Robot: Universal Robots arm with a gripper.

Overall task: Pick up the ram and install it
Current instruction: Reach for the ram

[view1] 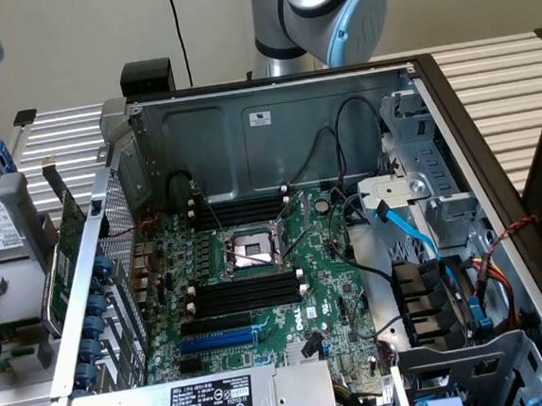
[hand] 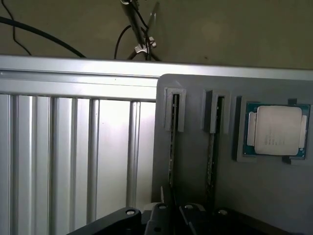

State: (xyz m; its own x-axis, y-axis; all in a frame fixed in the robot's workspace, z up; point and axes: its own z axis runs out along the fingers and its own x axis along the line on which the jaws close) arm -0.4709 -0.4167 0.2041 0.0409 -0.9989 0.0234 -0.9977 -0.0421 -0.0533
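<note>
Over the gray tray point(hand: 193, 164), the arm point(view1: 326, 13) points down, claw point(hand: 171, 213) pinched shut on the ram point(hand: 172, 147).

An open grey steel computer case point(view1: 245, 120) lies mid-frame on a ribbed aluminium table point(view1: 507, 78), with the silver robot arm point(view1: 320, 9) behind it at upper centre. A green motherboard point(view1: 326, 284) lies on the case floor. Its square metal processor socket point(view1: 253, 250) sits between two banks of long black memory slots point(view1: 246, 293). A green expansion card with a metal bracket point(view1: 66, 249) stands outside the case, at the exterior view's left.

In the wrist view, a grey plastic tray point(hand: 264, 196) rests on the table. The ram point(hand: 171, 147), a long thin green circuit-board stick, seems to stand on edge in one of the tray's two parallel slots. A square silver-capped processor chip point(hand: 277, 130) lies beside the other slot.
</note>
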